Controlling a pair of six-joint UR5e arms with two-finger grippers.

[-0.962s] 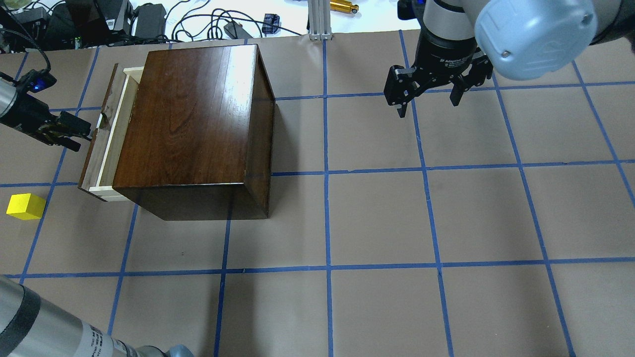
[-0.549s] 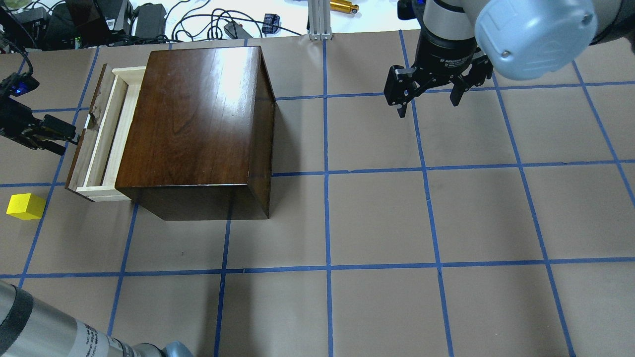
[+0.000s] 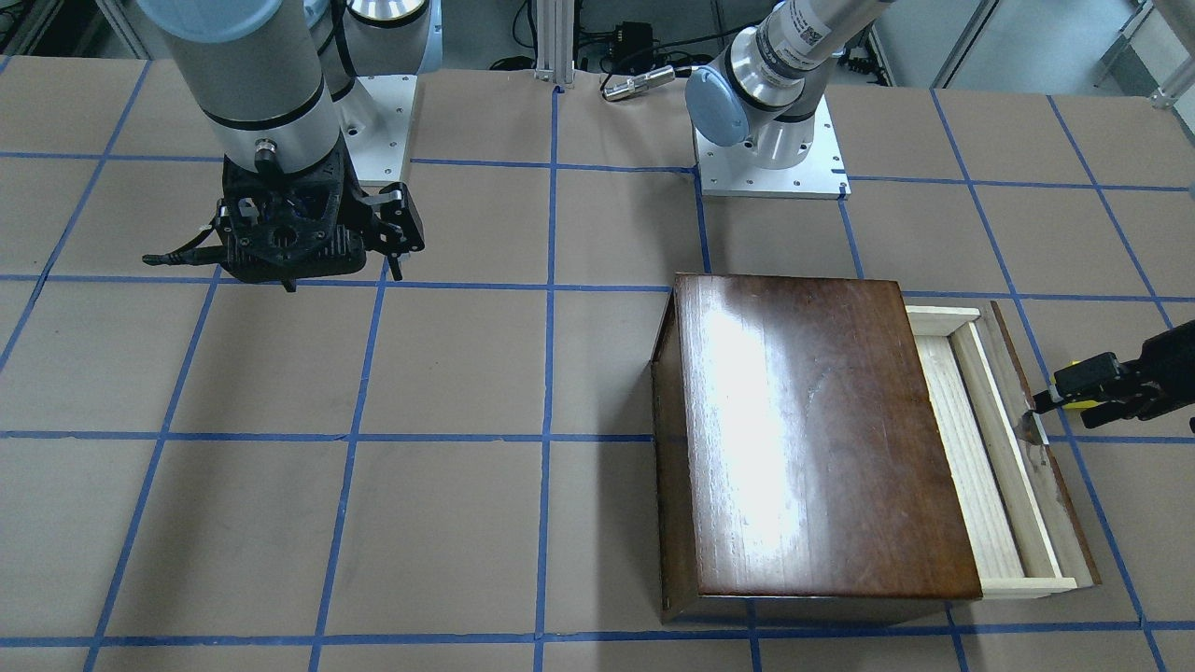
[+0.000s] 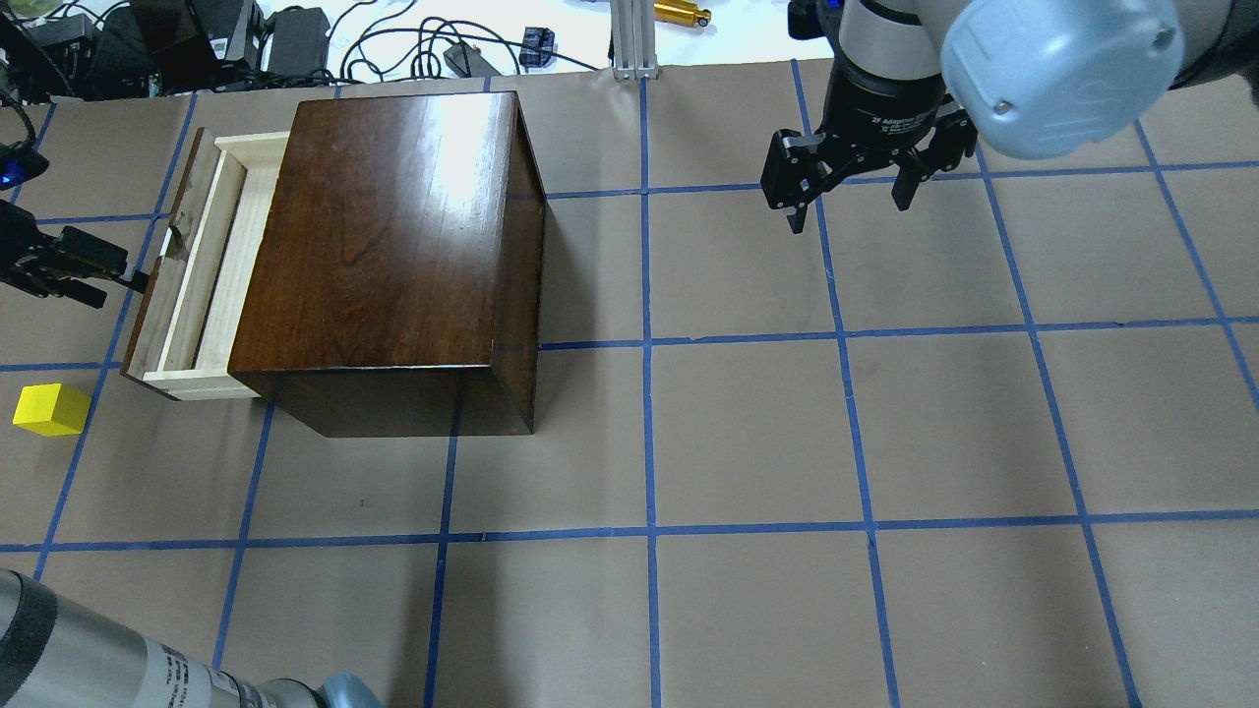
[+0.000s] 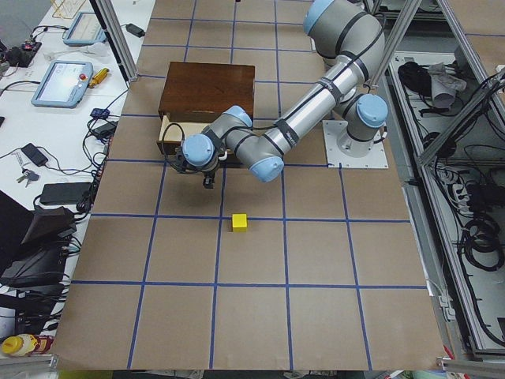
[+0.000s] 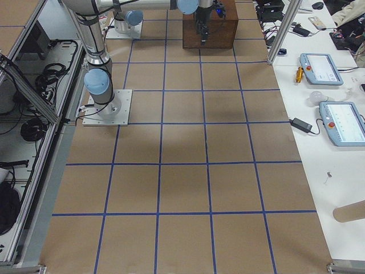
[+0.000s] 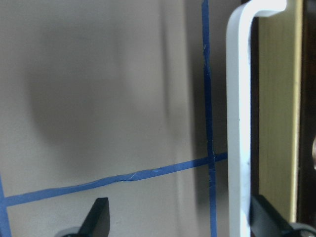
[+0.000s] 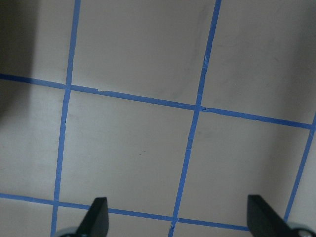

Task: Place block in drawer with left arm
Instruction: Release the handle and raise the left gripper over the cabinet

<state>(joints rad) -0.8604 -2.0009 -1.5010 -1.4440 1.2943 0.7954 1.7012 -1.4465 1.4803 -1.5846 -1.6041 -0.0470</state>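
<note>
Left claw [image 4: 113, 280], spread wide, at pull [image 3: 1033, 427] of part-open drawer [image 4: 221, 275], frame's left — lift away, toward block. Block [image 4: 49, 410] sits on bench [image 4: 748, 433], lower left — right claw [image 4: 846, 192] spread, idle.

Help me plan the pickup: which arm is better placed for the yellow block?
Left. The left gripper sits at the open drawer, near the block; the right gripper hangs far away.

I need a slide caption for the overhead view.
Left claw beside the open drawer; yellow block lies apart on the table.
</note>
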